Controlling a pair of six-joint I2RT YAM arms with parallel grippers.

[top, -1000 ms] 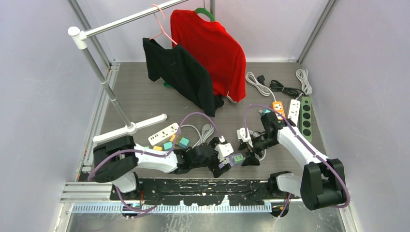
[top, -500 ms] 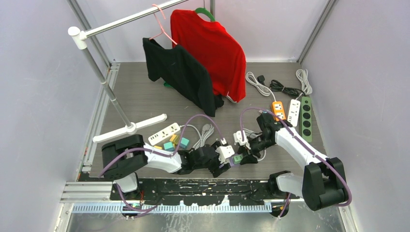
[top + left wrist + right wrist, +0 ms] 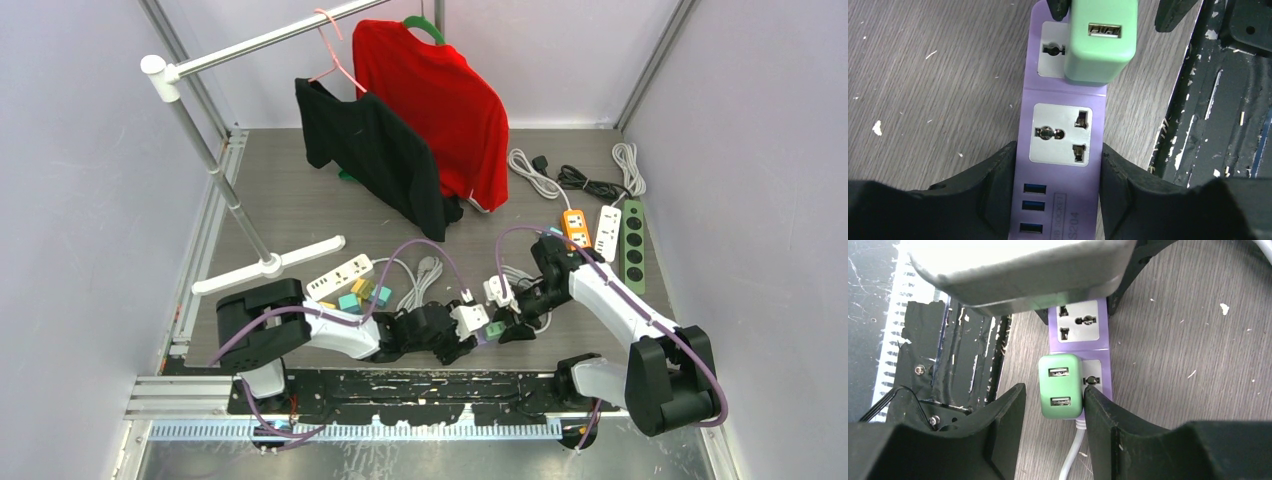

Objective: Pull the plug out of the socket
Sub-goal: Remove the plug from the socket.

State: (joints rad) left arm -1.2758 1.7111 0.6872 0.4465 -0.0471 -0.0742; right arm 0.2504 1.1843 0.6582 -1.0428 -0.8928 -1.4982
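Now, step in hand: the grasp was judged to be under way, with the strip braced by one arm and the plug bracketed by the other; the plug was not yet pulled.
Mint-green USB plug (image 3: 1060, 387): it was seen seated in the end socket of the purple power strip (image 3: 1063, 92), its two USB ports faced upward, low at the near edge of the table between the two arms.
Purple power strip: it was laid flat on the wood-grain table (image 3: 923, 75), just beside the scuffed black base plate (image 3: 1218, 100); one socket next to the plug was bare.
Left gripper (image 3: 1058, 150): it was clamped on the strip, with a black finger (image 3: 993, 190) set against each long side at the bare socket, so the strip was judged held.
Right gripper (image 3: 1054, 392): it was set narrow about the plug. One finger (image 3: 1098, 420) was seen against the plug's side and a sliver of gap at the other, so a true pinch could not be told.
White cable (image 3: 1073, 455): it was seen running out from the strip's end, beneath the right gripper.
Next move: a firm squeeze on the plug's flanks was judged to be needed first. A straight pull along the pins was called for after that, with the strip pinned down. A tilted pull was judged likely to drag the strip along or let the smooth plug slip.
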